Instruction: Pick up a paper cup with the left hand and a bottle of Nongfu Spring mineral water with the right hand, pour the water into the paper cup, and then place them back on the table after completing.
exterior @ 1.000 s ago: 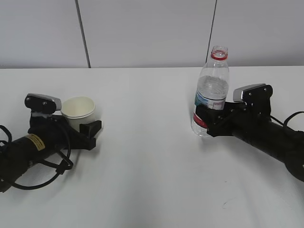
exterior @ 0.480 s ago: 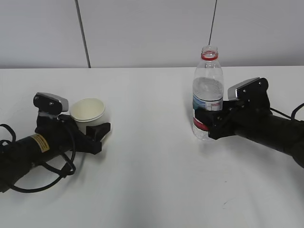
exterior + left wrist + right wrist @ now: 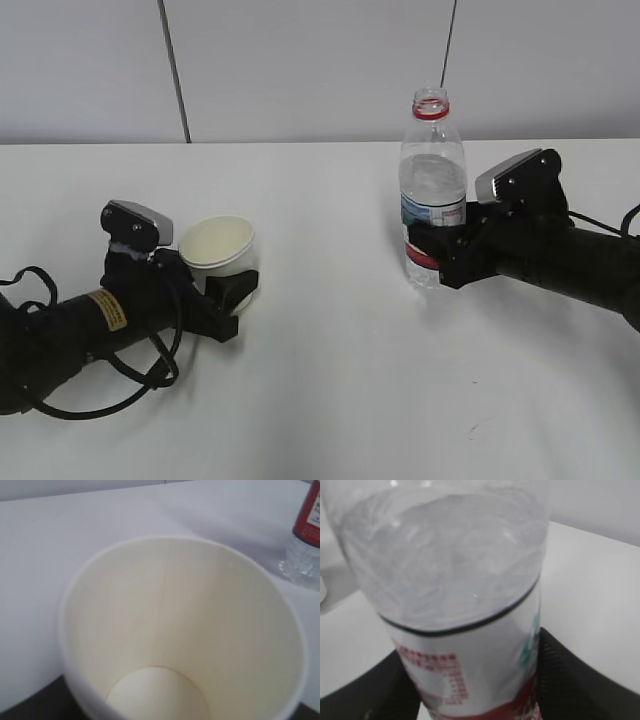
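Observation:
The cream paper cup (image 3: 221,246) is empty and tilted slightly left in my left gripper (image 3: 228,290), which is shut on its lower wall; it fills the left wrist view (image 3: 180,630). The open Nongfu Spring bottle (image 3: 432,190), with a red neck ring and red-and-white label, holds clear water and stands upright in my right gripper (image 3: 436,256), shut on its label. In the right wrist view the bottle (image 3: 455,590) sits between the black fingers (image 3: 570,680). The bottle's base also shows in the left wrist view (image 3: 305,545). Cup and bottle are well apart.
The white table (image 3: 320,390) stretches across the view, with a pale panelled wall (image 3: 300,60) behind its far edge. Black cables (image 3: 130,385) loop beside the left arm.
My left gripper has carried the cup rightward and toward the front of the table. My right gripper has shifted the bottle leftward and a little higher.

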